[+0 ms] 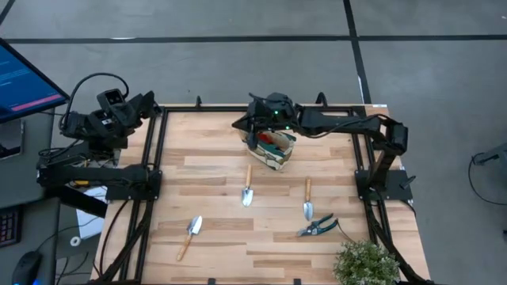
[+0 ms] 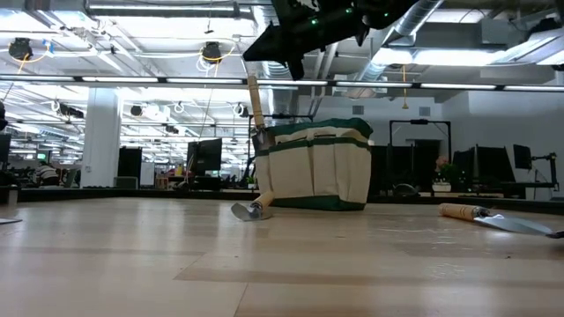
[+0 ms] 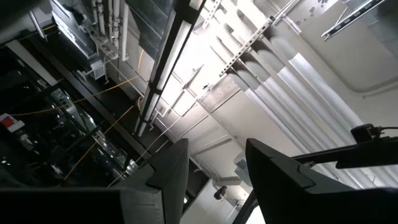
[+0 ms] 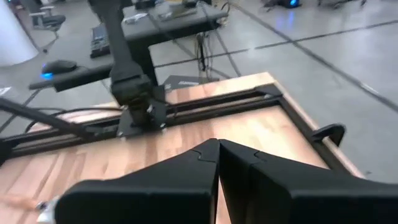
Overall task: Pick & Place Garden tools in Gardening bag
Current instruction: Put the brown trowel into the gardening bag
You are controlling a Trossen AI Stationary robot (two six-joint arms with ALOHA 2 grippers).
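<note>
The beige gardening bag [image 1: 272,150] with teal trim stands at the table's far middle, with red and teal items inside; it also shows in the low view [image 2: 317,172]. A wooden-handled tool [image 2: 256,106] stands upright at the bag's left end. My right gripper [image 4: 217,155] is shut and empty, hovering above the bag's left end [image 1: 252,131]. Three trowels [image 1: 247,188] [image 1: 307,199] [image 1: 191,234] and the blue-handled shears [image 1: 317,227] lie flat on the table. My left gripper [image 3: 214,174] is open, parked off the table's left side [image 1: 150,101] and pointing up.
A green leafy plant [image 1: 366,264] stands at the table's near right corner. Black frame rails [image 1: 150,166] run along the table's left and right sides. Bare wood [image 1: 214,150] lies left of the bag.
</note>
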